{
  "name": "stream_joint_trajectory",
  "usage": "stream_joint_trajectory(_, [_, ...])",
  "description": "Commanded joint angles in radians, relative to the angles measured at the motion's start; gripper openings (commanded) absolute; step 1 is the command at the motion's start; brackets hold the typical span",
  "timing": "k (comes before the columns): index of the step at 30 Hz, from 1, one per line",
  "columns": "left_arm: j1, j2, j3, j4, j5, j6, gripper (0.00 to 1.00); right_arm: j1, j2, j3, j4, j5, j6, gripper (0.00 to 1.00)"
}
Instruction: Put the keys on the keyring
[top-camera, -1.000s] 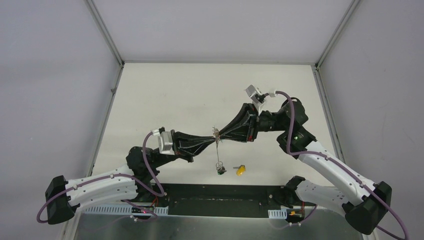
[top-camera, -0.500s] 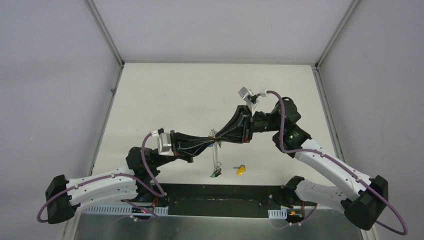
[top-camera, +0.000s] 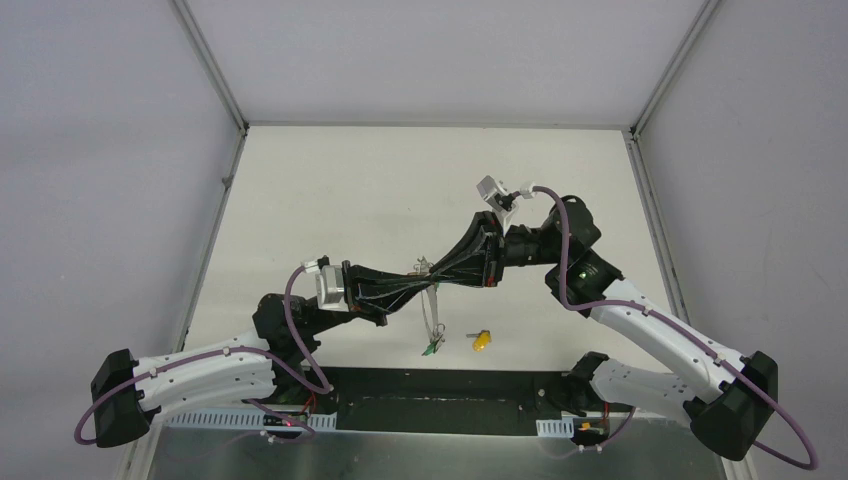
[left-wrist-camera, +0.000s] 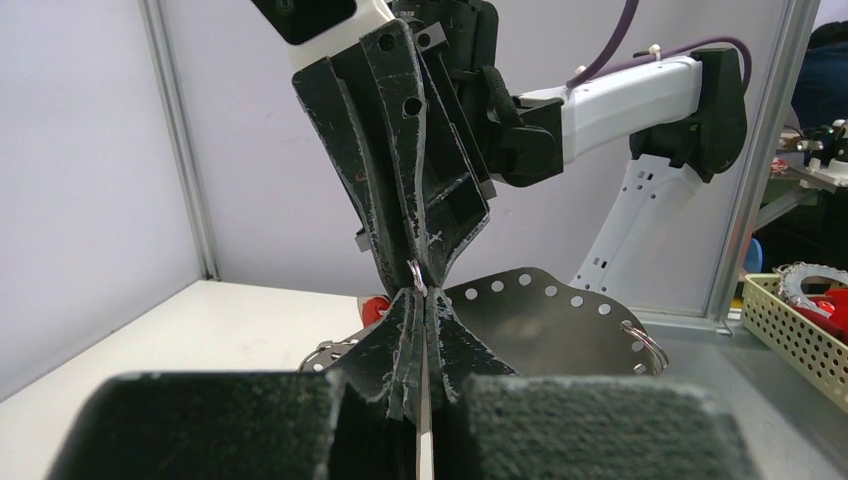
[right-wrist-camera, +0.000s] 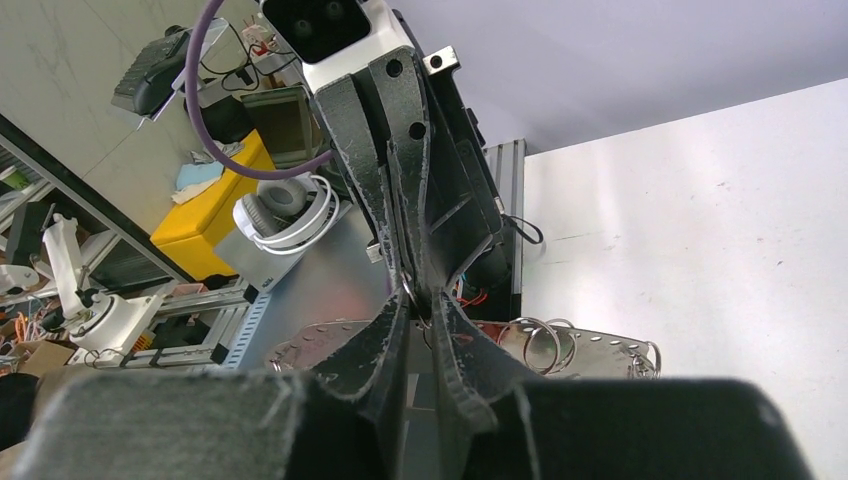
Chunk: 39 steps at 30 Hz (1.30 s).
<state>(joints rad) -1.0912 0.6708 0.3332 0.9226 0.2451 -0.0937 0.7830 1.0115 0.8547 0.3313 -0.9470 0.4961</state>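
My two grippers meet tip to tip above the middle of the table. The left gripper (top-camera: 419, 277) (left-wrist-camera: 421, 296) is shut on the keyring (left-wrist-camera: 545, 315), a wide grey perforated band whose edge runs between its fingers. The keyring hangs below the junction (top-camera: 434, 312) with a green key (top-camera: 432, 347) at its low end. A red key head (left-wrist-camera: 374, 308) shows behind the band. The right gripper (top-camera: 433, 270) (right-wrist-camera: 420, 308) stands nearly closed around a small split ring (right-wrist-camera: 408, 290) at the tips. A yellow key (top-camera: 481, 340) lies on the table.
A black mat (top-camera: 440, 385) lies between the arm bases at the near edge. White walls and aluminium posts (top-camera: 232, 150) enclose the table. Several more small split rings (right-wrist-camera: 545, 342) hang on the band. A mesh basket (left-wrist-camera: 800, 310) stands off the table.
Both grippers have barely moved while staying joined. The hanging keyring has swung lower and leftward, the green key with it. The right jaws have narrowed.
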Motion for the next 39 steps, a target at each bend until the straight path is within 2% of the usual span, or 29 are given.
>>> stream_joint_trajectory(1, [0.006,0.001,0.03,0.087,-0.001,-0.012,0.0,0.028,0.013,0.032,-0.036,-0.006,-0.027,0.14])
stream_joint_trajectory(3, [0.006,-0.002,0.029,0.083,-0.005,-0.012,0.0,0.03,0.011,0.032,-0.036,-0.007,-0.031,0.11])
stream_joint_trajectory(5, [0.007,-0.002,0.03,0.081,-0.009,-0.013,0.0,0.033,0.01,0.034,-0.037,-0.011,-0.035,0.01])
stream_joint_trajectory(6, [0.007,-0.005,0.028,0.081,-0.01,-0.012,0.0,0.033,0.01,0.035,-0.041,-0.013,-0.039,0.0])
stream_joint_trajectory(14, [0.006,-0.036,0.025,0.012,-0.034,-0.015,0.01,0.035,-0.011,0.056,-0.159,-0.01,-0.115,0.0])
stream_joint_trajectory(17, [0.007,-0.062,0.03,-0.05,-0.054,-0.013,0.23,0.035,-0.024,0.074,-0.236,0.007,-0.16,0.0])
stream_joint_trajectory(21, [0.007,-0.1,0.062,-0.194,-0.116,-0.021,0.39,0.035,-0.034,0.098,-0.342,0.037,-0.219,0.0])
stream_joint_trajectory(26, [0.006,-0.127,0.116,-0.365,-0.156,-0.007,0.45,0.034,-0.025,0.144,-0.52,0.077,-0.293,0.0])
stream_joint_trajectory(32, [0.006,-0.1,0.219,-0.634,-0.152,0.015,0.48,0.034,-0.012,0.175,-0.624,0.119,-0.344,0.0])
stream_joint_trajectory(39, [0.006,0.008,0.366,-0.898,-0.029,0.084,0.44,0.034,-0.005,0.181,-0.64,0.105,-0.36,0.0])
